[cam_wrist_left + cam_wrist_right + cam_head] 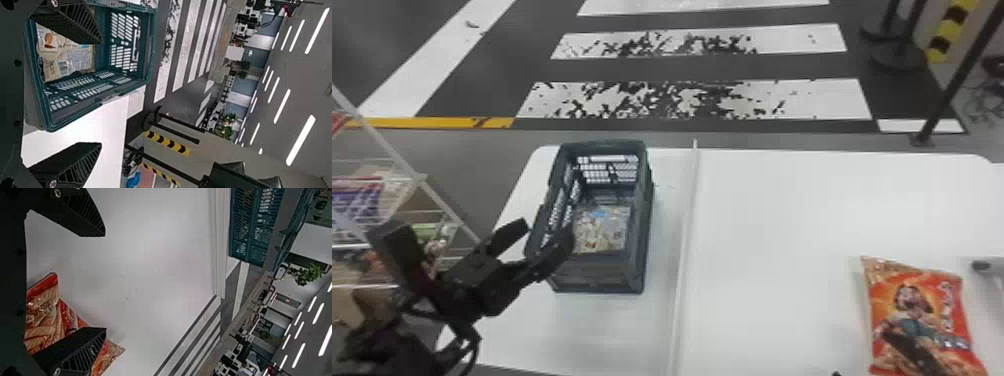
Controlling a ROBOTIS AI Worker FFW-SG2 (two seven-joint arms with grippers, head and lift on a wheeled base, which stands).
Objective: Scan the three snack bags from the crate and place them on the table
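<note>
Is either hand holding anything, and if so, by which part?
Nothing is held: the left hand and the right hand both stand open and empty.

Head view. Crate [638, 272] on table [772, 225], left of centre. Bagged snacks [604, 227] inside, at crate bottom. Another snack bag [914, 320] on table, lower right. Strip [688, 225] between crate and that bag. Rack [423, 178] at left edge. Post [957, 76] behind table, upper right.

Linear ceiling lights [300, 140] glow white in both wrist views; the pale tabletop [782, 225] looks bright, its shadows soft and faint.
</note>
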